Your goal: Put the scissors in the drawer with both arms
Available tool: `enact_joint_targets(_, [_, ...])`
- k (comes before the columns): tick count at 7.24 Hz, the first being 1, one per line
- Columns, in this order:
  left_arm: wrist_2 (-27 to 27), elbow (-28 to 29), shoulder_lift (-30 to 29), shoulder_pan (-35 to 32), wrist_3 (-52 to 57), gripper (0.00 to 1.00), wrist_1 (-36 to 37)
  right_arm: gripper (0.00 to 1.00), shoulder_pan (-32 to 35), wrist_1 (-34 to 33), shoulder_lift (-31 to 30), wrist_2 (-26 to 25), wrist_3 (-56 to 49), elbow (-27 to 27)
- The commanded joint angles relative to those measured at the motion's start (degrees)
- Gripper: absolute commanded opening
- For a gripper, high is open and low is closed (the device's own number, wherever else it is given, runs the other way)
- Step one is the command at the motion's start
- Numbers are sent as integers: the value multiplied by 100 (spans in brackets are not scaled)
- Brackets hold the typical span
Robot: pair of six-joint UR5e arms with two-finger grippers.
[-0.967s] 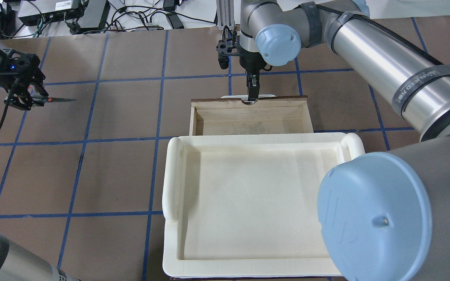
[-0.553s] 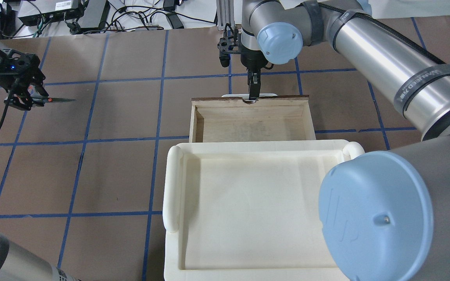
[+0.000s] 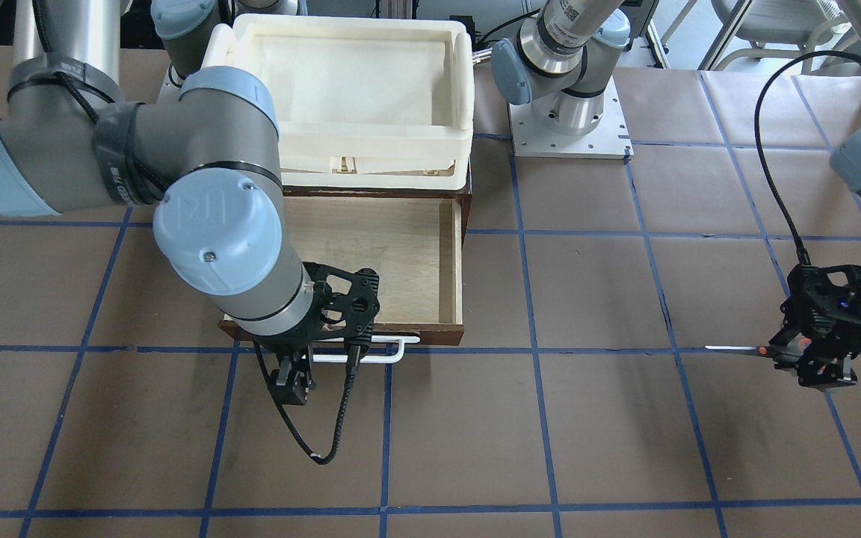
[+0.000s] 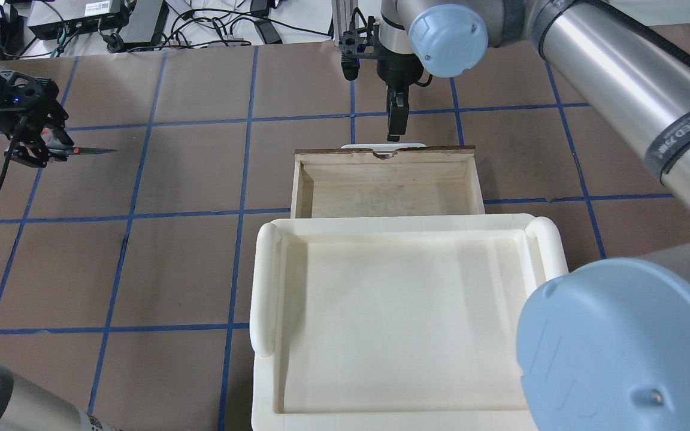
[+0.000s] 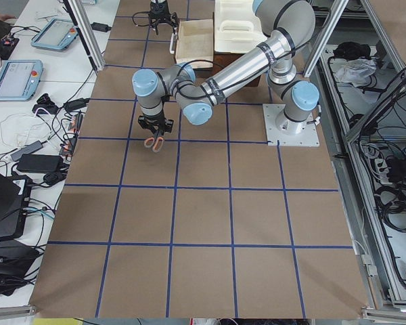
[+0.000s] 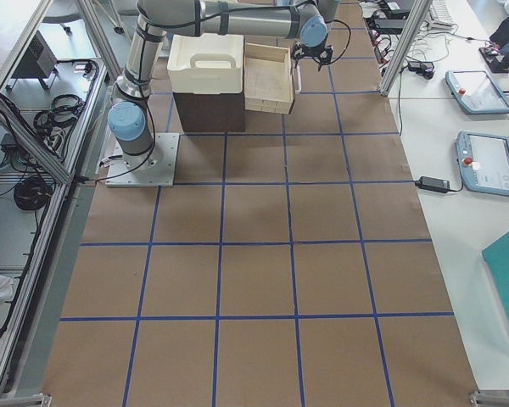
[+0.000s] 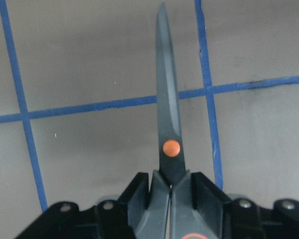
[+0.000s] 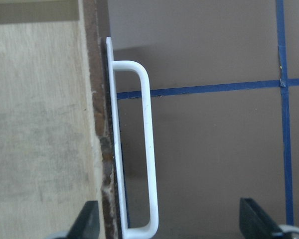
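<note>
Drawer (image 4: 298, 179) is pulled open, pale inside bare, nothing in it. Scissors (image 4: 84, 153) are well apart from the drawer, off the side nearer the robot's left arm, blades level and pointing towards the drawer. We see the left gripper (image 4: 51, 151) pinching them at the grey handle end just behind the orange pivot; the wrist view shows both fingers (image 7: 142, 199) pressed tight on either side.

The right gripper (image 4: 397, 123) hangs just beyond the drawer's front, above the white bar handle (image 8: 148, 149) and not touching it. Its jaws are spread wide, one finger at each lower corner of the right wrist view. The cream tray (image 4: 264, 281) sits just behind the drawer, on top.

On handling, we judge the scissors light and stiff. The blades are thin, smooth metal, likely slippery and sharp at the tip. The handles near the pivot look like the right hold, since they are plastic and thicker with more bite. The pair is closed, so it should carry as one rigid piece. We'd watch the long tip against the drawer's wall on entry and set the pair down low, as it could bounce on bare plywood.
</note>
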Motion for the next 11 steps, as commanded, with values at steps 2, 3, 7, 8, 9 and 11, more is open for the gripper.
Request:
enact_joint_targets(2, [-53,66,614,-1159,-1297,12,-924,100,-777,1132,-1265,138,1161,326])
enact_joint_targets(3, [-132,66,825,-1572,-1658,12,-1016,100,-849,1161,-1748,-53,2108,589])
enact_joint_targets(7, [52,57,1117,-3489,-3715,12,-1017,100,-911,1644,-2718,-451,5908,1154])
enact_joint_targets(8, [96,39,1013,-3788,-4484,12,-990,100,-946,1644,-2841,-468,6384,1154])
enact_joint_targets(9, [96,31,977,-3983,-4752,12,-877,100,-989,1618,-2860,-468,7163,1146])
enact_joint_targets(11, [-52,-22,863,-4247,-5569,12,-360,100,-964,1592,-2860,-625,7312,1154])
